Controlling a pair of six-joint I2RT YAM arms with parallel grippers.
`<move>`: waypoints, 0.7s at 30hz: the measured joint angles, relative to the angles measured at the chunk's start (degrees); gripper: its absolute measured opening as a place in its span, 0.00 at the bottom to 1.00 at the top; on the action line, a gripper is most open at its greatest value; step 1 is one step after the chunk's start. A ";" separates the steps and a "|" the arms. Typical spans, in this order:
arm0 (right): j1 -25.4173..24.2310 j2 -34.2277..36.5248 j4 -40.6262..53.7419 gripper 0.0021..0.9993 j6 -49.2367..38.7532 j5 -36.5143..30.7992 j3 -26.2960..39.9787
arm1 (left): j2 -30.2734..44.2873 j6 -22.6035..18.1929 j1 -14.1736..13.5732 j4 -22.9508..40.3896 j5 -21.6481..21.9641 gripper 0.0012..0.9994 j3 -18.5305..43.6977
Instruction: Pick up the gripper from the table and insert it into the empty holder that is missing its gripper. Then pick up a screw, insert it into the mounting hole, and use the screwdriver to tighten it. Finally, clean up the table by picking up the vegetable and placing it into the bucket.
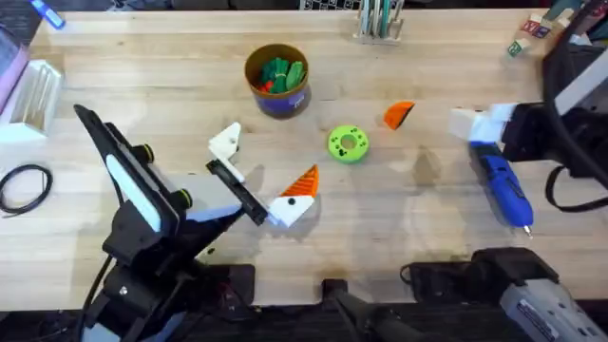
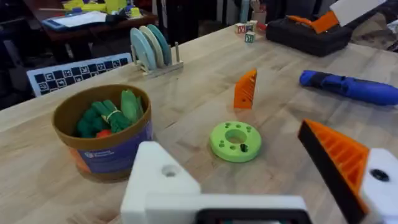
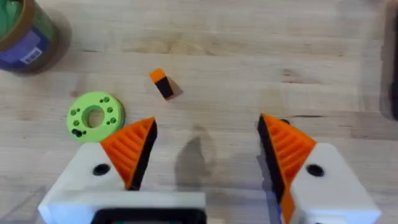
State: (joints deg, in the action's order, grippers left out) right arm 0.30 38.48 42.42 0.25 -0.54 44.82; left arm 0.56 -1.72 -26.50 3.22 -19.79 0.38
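Gripper (image 1: 399, 114) lies loose mid-table beside the green disc (image 1: 348, 143), not inserted; holder (image 1: 226, 142) bare. Right gripper (image 3: 205, 152) hovers spread, empty; left one's grip I cannot tell.

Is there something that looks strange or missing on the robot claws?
Yes. The left claw has one plain white finger with no orange tip; its other finger has one. A loose orange tip lies on the table.
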 joint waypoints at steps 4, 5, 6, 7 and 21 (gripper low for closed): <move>0.00 1.04 -3.93 0.99 -0.73 0.98 -0.02 | 0.02 1.72 0.00 0.00 -0.19 0.95 0.00; 0.02 1.95 -4.73 0.99 -1.54 1.25 -0.02 | 0.02 2.74 0.00 0.00 -0.19 0.95 0.00; 0.11 3.28 -4.97 0.99 -2.73 1.71 -0.02 | 0.02 3.78 0.00 0.00 -0.22 0.95 0.00; 1.63 8.41 -5.08 0.99 -6.93 2.80 -0.02 | 0.00 6.76 0.00 0.00 -0.33 0.95 0.00; 9.66 32.71 -9.17 0.99 -9.71 2.28 7.08 | 0.01 10.16 0.00 0.00 -0.43 0.95 0.00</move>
State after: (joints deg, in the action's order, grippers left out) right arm 9.96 71.19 33.25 -9.45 1.74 51.90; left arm 0.57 8.45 -26.50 3.22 -20.23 0.38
